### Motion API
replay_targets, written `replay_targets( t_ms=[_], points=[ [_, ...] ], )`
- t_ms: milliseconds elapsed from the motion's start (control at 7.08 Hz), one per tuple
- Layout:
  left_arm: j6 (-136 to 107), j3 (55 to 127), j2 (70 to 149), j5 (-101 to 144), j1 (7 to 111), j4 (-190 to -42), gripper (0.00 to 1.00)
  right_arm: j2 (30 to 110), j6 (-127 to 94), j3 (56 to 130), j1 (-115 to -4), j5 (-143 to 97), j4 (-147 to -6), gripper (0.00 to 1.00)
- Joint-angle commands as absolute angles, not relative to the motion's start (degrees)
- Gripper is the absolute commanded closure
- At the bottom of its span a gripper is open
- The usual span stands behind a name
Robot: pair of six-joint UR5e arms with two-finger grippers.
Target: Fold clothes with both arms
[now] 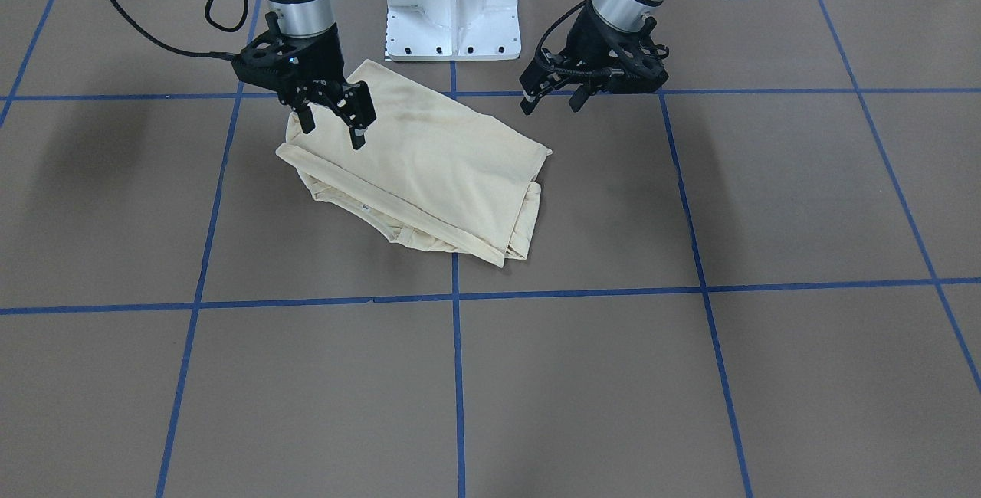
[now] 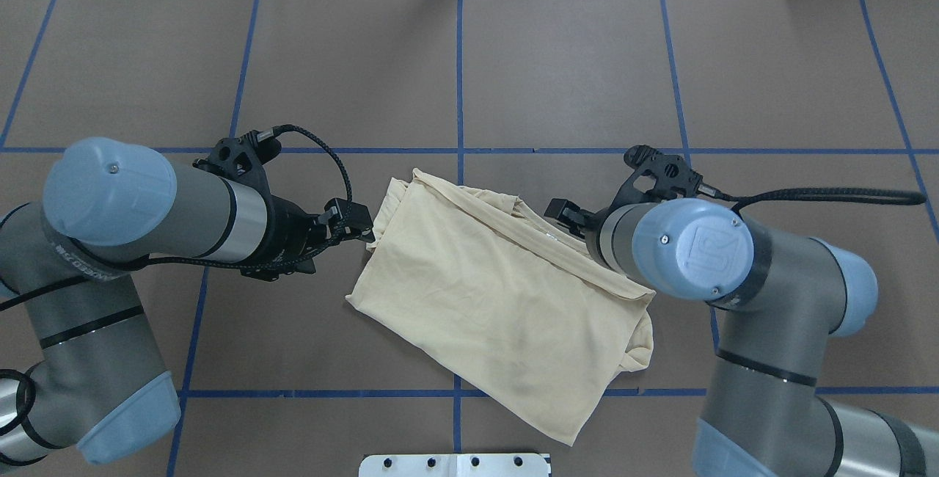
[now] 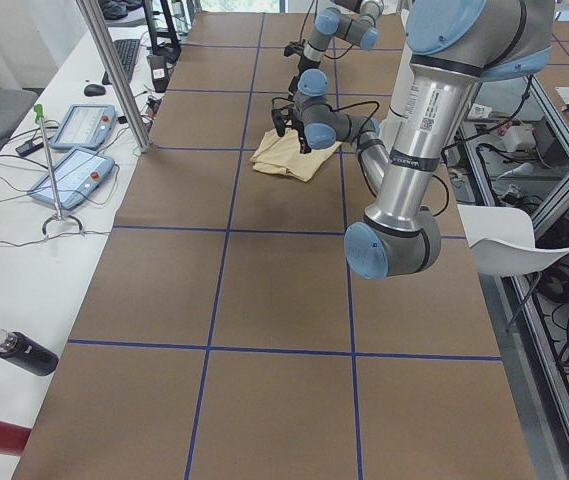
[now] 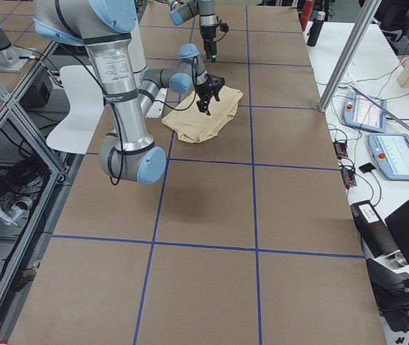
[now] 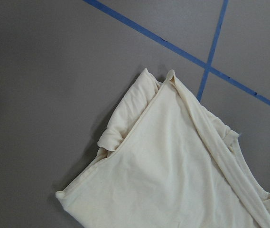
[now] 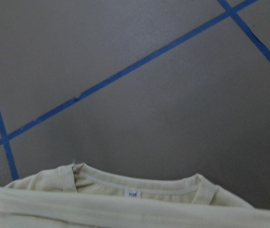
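Note:
The clothes are one pale cream shirt point(image 1: 429, 168) lying folded into a slanted rectangle on the brown table point(image 2: 557, 59), its print hidden. My right gripper point(image 1: 332, 136) hovers open over the shirt's collar-side end, with nothing between its fingers. My left gripper point(image 1: 552, 106) is open too and hangs just off the shirt's opposite corner, apart from the cloth. From overhead the shirt point(image 2: 499, 293) lies between the left gripper point(image 2: 359, 230) and the right gripper point(image 2: 561, 211). The right wrist view shows the collar with a small white neck tag point(image 6: 133, 194). A folded corner of the shirt point(image 5: 172, 175) shows in the left wrist view.
The white pedestal base point(image 1: 454, 8) stands just behind the shirt. Blue tape lines point(image 1: 457, 375) divide the brown table into squares. A side bench holds control pendants point(image 3: 74, 150) and a dark bottle point(image 3: 24, 352). A metal pole point(image 4: 344, 57) rises at the table's edge.

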State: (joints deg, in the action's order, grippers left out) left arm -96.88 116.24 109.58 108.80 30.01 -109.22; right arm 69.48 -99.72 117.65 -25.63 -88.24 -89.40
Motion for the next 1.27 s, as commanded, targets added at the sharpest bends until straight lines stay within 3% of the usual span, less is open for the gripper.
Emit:
replay_targets(
  t_ms=[0, 141, 848, 1130],
  points=[
    [-97.82, 116.28, 108.90, 105.82, 28.31, -109.16, 0.02, 69.52, -89.86, 115.67, -30.31, -92.63, -88.59, 0.00],
    [-98.00, 116.11, 108.46, 105.39, 26.73, -109.16, 0.02, 69.87, -87.56, 115.23, -31.11, -92.72, -88.68, 0.00],
    [-101.07, 110.24, 110.20, 102.39, 22.17, -109.33, 0.27, 70.49, -86.49, 114.35, -32.70, -92.38, -88.68, 0.00],
    [-100.29, 108.64, 110.30, 102.13, 22.15, -109.60, 0.29, 70.40, -86.22, 113.73, -32.70, -92.11, -88.68, 0.00]
  ],
)
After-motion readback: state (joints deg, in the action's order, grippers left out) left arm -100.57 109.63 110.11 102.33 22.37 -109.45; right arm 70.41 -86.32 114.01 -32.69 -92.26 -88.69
